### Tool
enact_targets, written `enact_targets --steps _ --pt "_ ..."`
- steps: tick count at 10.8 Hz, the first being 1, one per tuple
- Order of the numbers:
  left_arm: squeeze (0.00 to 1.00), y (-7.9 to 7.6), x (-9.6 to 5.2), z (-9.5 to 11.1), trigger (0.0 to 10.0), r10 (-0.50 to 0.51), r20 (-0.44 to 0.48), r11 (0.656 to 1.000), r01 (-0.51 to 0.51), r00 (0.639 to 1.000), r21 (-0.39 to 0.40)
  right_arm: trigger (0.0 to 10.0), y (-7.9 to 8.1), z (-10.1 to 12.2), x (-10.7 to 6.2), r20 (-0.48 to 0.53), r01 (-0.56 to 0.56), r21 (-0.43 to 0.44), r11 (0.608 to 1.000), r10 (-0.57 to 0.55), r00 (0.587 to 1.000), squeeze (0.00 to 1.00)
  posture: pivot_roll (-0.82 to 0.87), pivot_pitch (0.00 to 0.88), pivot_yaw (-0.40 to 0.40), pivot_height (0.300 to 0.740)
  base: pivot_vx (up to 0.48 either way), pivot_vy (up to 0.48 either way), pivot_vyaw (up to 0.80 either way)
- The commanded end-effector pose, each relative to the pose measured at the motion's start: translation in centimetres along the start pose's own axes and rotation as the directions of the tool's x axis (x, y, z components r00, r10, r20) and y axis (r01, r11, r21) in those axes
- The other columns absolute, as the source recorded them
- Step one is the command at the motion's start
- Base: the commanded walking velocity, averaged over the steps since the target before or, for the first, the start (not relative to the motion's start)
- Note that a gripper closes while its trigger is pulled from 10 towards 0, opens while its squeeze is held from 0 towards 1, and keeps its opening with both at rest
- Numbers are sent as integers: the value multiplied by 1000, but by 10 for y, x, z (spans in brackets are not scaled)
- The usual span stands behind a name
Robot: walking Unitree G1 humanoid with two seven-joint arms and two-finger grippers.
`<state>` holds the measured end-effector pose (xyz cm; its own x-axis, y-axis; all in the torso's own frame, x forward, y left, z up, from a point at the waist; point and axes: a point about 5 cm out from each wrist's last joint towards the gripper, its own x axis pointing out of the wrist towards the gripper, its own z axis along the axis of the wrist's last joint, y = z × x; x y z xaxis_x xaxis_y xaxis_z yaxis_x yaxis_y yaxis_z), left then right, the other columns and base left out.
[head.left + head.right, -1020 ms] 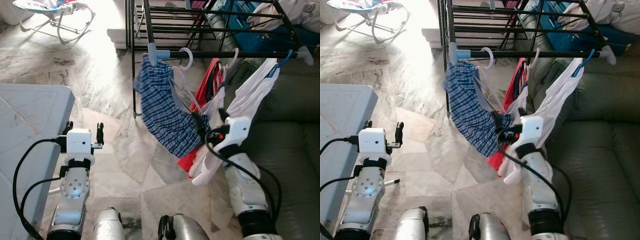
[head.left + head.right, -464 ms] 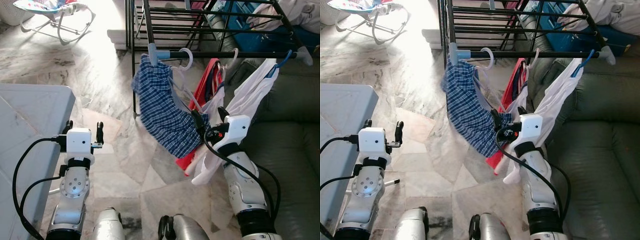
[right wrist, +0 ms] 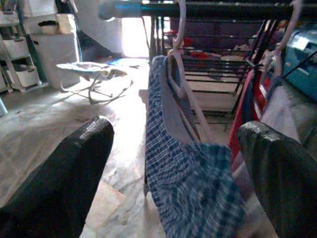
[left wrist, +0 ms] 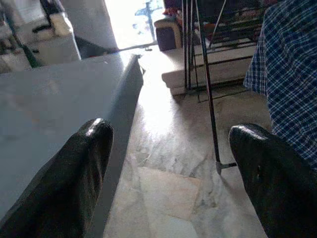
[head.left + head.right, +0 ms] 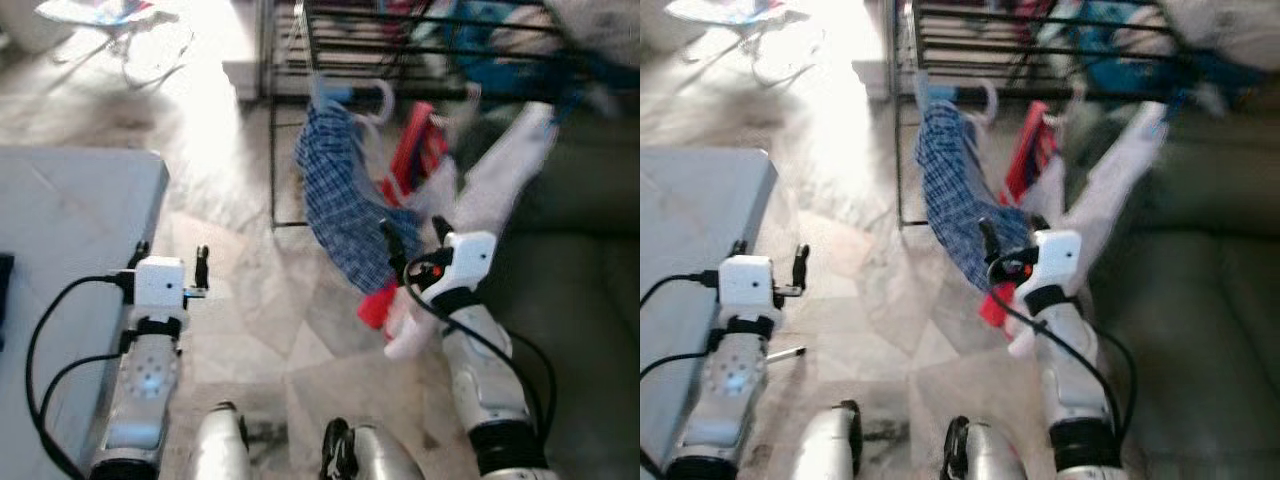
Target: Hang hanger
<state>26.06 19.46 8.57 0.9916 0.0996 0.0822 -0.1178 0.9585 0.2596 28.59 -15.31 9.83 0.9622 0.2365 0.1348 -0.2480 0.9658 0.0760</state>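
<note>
A dark sofa (image 5: 590, 300) fills the robot's right side, and marble floor (image 5: 230, 180) spreads ahead, blurred in both eye views. On the left stands a grey tabletop (image 5: 60, 230), its edge close beside the left arm. A black drying rack (image 5: 400, 30) stands ahead, with its front rail (image 3: 208, 9) running across above the clothes.

From that rail a blue plaid garment (image 5: 345, 205) hangs on a white hanger (image 3: 179, 64); the hook goes up to the rail, though the blur hides exactly how it sits. Just beside it on the right hang a red garment (image 5: 412, 150) and then a white garment (image 5: 500, 180), which slants down toward the right arm. A baby bouncer (image 3: 94, 74) rests on the floor well apart, far left of the rack.

The right gripper (image 5: 412, 238) is raised in front of the lower end of the plaid garment, its 2 fingers (image 3: 69, 173) spread wide with the cloth lying between them and nothing gripped. The left gripper (image 5: 168, 260) is held up beside the tabletop, well apart from the rack, its fingers (image 4: 74, 168) also wide apart and holding nothing, pointing over bare floor toward the rack's leg (image 4: 208, 94).
</note>
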Motion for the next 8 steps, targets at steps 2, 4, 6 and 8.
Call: enact_targets --steps 2,4,6,8 --pt "0 -2 -2 -1 10000 -1 -6 1000 1 1000 6 10000 -5 4 0 8 23 -15 1000 -23 1000 1000 105 110 -69 740 -148 0 0" --pt "0 -3 -1 1 10000 -20 11 1000 20 1000 -6 10000 -5 4 0 6 28 -18 999 -28 1000 1000 105 110 -66 740 0 0 0" --pt "0 -3 -1 2 10000 -39 18 999 39 999 -5 10000 -6 4 0 7 37 -47 998 -37 999 878 103 108 -63 740 0 -313 0" --pt "0 -4 -1 1 10000 -39 17 999 39 999 0 10000 -9 2 -3 -6 54 -64 997 -54 999 0 100 110 -64 740 0 -358 0"
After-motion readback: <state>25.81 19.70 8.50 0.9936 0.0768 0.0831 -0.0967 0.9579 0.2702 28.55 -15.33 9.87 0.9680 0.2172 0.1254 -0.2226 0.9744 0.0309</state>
